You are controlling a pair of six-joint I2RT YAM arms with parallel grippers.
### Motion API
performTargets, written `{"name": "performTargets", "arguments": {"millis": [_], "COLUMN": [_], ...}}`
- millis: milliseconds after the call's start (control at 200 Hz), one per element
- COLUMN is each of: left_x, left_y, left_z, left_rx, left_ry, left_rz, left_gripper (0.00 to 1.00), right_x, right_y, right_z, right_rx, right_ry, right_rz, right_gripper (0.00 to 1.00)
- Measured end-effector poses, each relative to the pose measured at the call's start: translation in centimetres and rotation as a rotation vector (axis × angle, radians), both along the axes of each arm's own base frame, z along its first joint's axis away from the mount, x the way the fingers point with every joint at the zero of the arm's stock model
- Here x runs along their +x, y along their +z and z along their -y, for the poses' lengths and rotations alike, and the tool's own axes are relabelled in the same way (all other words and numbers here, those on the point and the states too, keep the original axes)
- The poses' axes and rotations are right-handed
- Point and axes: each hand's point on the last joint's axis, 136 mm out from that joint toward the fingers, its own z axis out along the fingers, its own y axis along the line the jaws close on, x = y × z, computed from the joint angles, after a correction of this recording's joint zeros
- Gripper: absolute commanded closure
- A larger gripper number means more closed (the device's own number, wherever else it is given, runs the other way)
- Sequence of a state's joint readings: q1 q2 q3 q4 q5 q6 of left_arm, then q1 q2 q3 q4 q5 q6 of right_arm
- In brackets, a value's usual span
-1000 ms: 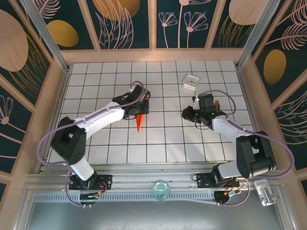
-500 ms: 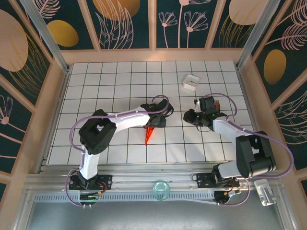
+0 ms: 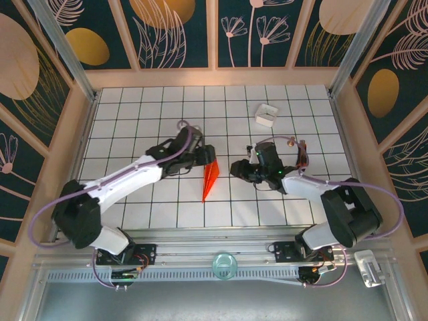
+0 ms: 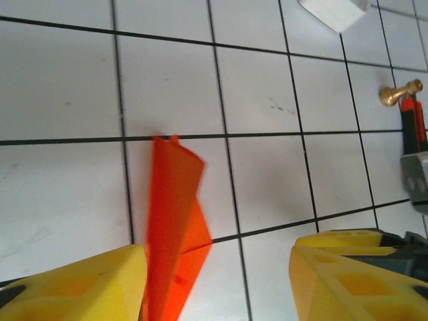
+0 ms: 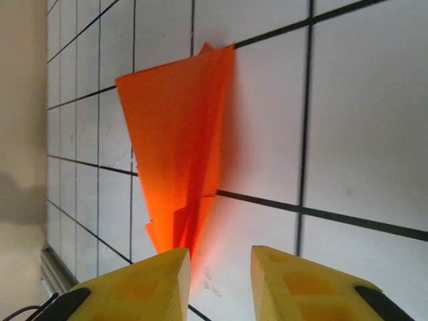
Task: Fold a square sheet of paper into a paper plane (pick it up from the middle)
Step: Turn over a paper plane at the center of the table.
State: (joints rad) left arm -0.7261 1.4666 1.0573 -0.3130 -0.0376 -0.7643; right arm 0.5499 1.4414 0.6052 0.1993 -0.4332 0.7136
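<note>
The paper plane point(image 3: 210, 179) lies mid-table point(image 3: 134, 120) on white grid tiles, between both arms. The left pincer point(image 4: 217, 257) stands wide apart, both fingers well above the plane. The right pincer point(image 5: 219, 257) is narrowly apart at its tip.

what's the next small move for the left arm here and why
Probably lower the left gripper to the paper plane. It looks folded, a slim pointed dart resting on the table, and the fingers stand apart well above the paper, so they must come down to grip it.
</note>
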Motion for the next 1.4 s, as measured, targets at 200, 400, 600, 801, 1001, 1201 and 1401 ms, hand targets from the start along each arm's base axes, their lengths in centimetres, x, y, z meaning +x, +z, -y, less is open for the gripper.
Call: {"name": "performTargets", "arguments": {"millis": [200,400,600,801,1001,1201,1401], "left_x": [-2.3,-2.7,-2.0,-1.4,-1.0,-0.3,-0.2], "left_y": [-5.3,-8.7,-10.1,-11.1,-11.6,-11.1,-10.5], "left_z": [-1.7,-1.0,-0.9,-0.5,-0.2,-0.1,0.6], "left_rx": [-0.062,-0.101,-0.118,-0.122,-0.127,-0.141,-0.182], "left_ry": [-0.046,-0.089,-0.098,-0.100,-0.106,-0.104,-0.116], "left_rz": [-0.138,-0.239,-0.263,-0.279,-0.288,-0.269,-0.260], "left_gripper": [0.38,0.42,0.56,0.64,0.78,0.92,1.00], "right_x": [-1.4,-1.4,-0.2,0.4,0.6,0.9,0.9], "right_y": [-3.1,-5.3,-5.1,-5.2,-5.1,-4.6,-4.6], "right_z": [-2.4,-3.3,-4.8,-5.4,-5.3,-4.6,-4.5], "right_rx": [0.004,0.011,0.053,0.073,0.080,0.093,0.093], "right_ry": [0.028,0.016,0.016,0.019,0.011,-0.002,-0.004], "right_rz": [-0.098,-0.164,-0.152,-0.155,-0.153,-0.145,-0.146], "right_gripper": [0.70,0.70,0.72,0.73,0.72,0.70,0.70]}}
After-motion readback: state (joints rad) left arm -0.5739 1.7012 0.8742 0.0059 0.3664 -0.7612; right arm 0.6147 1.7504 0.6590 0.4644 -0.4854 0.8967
